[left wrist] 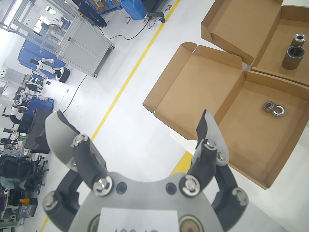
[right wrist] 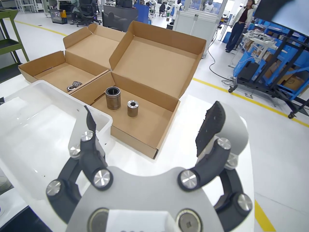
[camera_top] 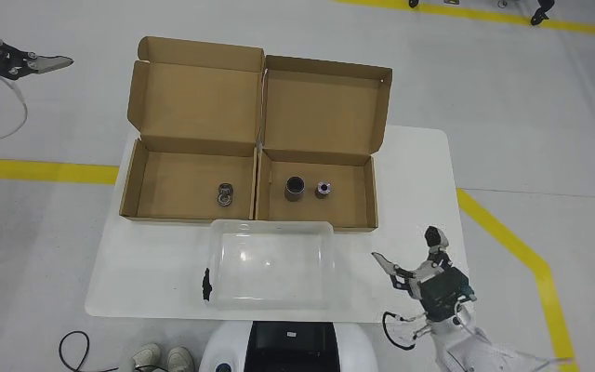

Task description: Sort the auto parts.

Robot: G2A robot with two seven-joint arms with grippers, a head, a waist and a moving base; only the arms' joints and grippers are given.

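Left tool (left wrist: 132, 117): wide open, empty, off the desk (camera_top: 414, 177), far left of the clear bin (camera_top: 216, 265). Right tool (camera_top: 406, 249): wide open, empty, just right of the bin. Behind the bin, two bearings (camera_top: 224, 193) lie in the left box (camera_top: 172, 191). A sleeve (camera_top: 295, 187) and a bushing (camera_top: 323, 189) stand in the right box (camera_top: 353, 209), apart from both tools.

Left tool (left wrist: 132, 119), right tool (right wrist: 153, 115): white fingers (right wrist: 233, 126), black pads (right wrist: 212, 121), silver screws (right wrist: 102, 177), grey plate (right wrist: 144, 194).
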